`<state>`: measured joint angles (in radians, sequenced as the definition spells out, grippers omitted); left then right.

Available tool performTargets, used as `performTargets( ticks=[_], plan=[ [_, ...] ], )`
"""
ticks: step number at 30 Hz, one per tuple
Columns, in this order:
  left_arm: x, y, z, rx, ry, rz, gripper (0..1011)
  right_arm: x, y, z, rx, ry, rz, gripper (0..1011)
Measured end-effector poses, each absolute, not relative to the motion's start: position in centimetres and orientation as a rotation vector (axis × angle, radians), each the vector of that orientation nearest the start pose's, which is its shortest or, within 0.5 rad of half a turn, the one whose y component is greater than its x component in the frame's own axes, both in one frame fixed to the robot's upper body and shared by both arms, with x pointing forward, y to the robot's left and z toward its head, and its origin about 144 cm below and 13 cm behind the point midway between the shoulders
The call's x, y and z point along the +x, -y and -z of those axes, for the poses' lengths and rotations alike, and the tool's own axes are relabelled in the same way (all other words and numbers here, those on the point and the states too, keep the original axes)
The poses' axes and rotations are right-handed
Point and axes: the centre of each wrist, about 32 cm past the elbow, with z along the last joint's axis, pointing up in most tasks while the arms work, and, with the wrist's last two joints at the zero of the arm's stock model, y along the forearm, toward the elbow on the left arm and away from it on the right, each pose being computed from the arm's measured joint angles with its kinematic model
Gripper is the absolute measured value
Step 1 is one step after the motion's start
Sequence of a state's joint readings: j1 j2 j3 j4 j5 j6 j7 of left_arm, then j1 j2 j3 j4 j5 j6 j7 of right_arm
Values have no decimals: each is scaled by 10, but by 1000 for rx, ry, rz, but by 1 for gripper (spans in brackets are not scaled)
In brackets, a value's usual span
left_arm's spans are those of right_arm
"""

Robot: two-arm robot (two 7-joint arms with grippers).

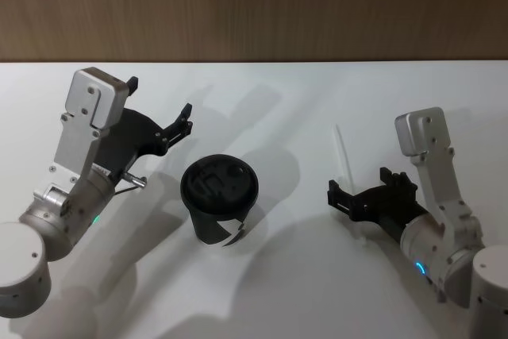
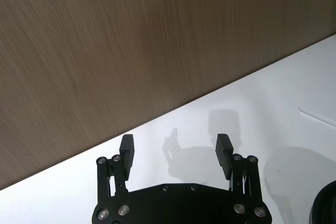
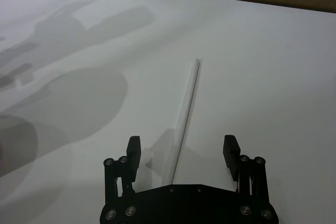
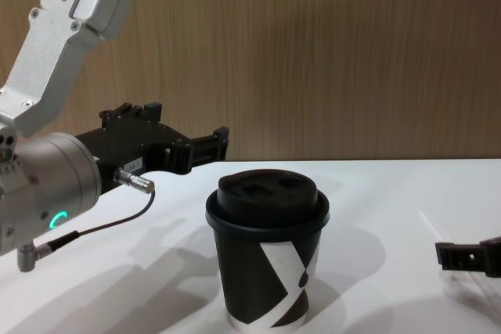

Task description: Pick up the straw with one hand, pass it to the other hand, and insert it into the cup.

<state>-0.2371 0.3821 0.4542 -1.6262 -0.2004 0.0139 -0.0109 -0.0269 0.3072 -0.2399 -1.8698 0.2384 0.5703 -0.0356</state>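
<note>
I have the right gripper [image 3: 181, 144] low over the surface [image 1: 286, 291], on the right side, with its jaws spread wide. The straw [image 3: 187, 107] lies flat on the surface and runs out from between those jaws. One jaw stands on each side of it and neither is pressing on it. From the head view I see the straw well to the right of the cup [image 1: 220, 196], with its far end pointing toward the wooden wall.

The cup stands upright near the middle of the surface, with its black lid on and the white mark facing me.

The left gripper [image 2: 176, 141] hangs above the surface on the left, behind and to the left of the cup and apart from it. Its jaws are also spread, with nothing between them.
</note>
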Motion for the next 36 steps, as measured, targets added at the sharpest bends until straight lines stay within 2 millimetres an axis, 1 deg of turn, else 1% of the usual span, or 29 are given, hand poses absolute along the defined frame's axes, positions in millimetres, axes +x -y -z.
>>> performTargets(
  ticks=[8, 9, 13, 15, 20, 21, 23, 24, 28, 30, 31, 33, 34, 36],
  plan=[
    [492, -198, -1204, 61, 268, -1124, 1001, 431, 219, -1208, -395, -193, 1299, 994],
    [492, -198, -1204, 61, 268, -1124, 1001, 431, 220, -1208, -398, -195, 1300, 962],
    [492, -198, -1204, 61, 268, -1124, 1001, 430, 220, -1207, -403, -200, 1302, 888],
    [492, -198, -1204, 61, 268, -1124, 1001, 430, 220, -1207, -406, -204, 1300, 810],
    [492, -198, -1204, 61, 268, -1124, 1001, 429, 220, -1206, -414, -212, 1297, 688],
    [492, -198, -1204, 61, 268, -1124, 1001, 429, 219, -1206, -415, -213, 1296, 629],
    [492, -198, -1204, 61, 268, -1124, 1001, 428, 219, -1206, -419, -217, 1293, 551],
    [492, -198, -1204, 61, 268, -1124, 1001, 428, 219, -1206, -420, -218, 1292, 551],
    [492, -198, -1204, 61, 268, -1124, 1001, 427, 218, -1206, -424, -224, 1289, 407],
    [492, -198, -1204, 61, 268, -1124, 1001, 427, 217, -1205, -426, -226, 1287, 366],
    [492, -198, -1204, 61, 268, -1124, 1001, 426, 217, -1205, -427, -227, 1286, 307],
    [492, -198, -1204, 61, 268, -1124, 1001, 426, 216, -1205, -429, -229, 1285, 277],
    [492, -198, -1204, 61, 268, -1124, 1001, 426, 216, -1205, -430, -229, 1285, 210],
    [492, -198, -1204, 61, 268, -1124, 1001, 426, 216, -1204, -431, -230, 1284, 171]
  ],
)
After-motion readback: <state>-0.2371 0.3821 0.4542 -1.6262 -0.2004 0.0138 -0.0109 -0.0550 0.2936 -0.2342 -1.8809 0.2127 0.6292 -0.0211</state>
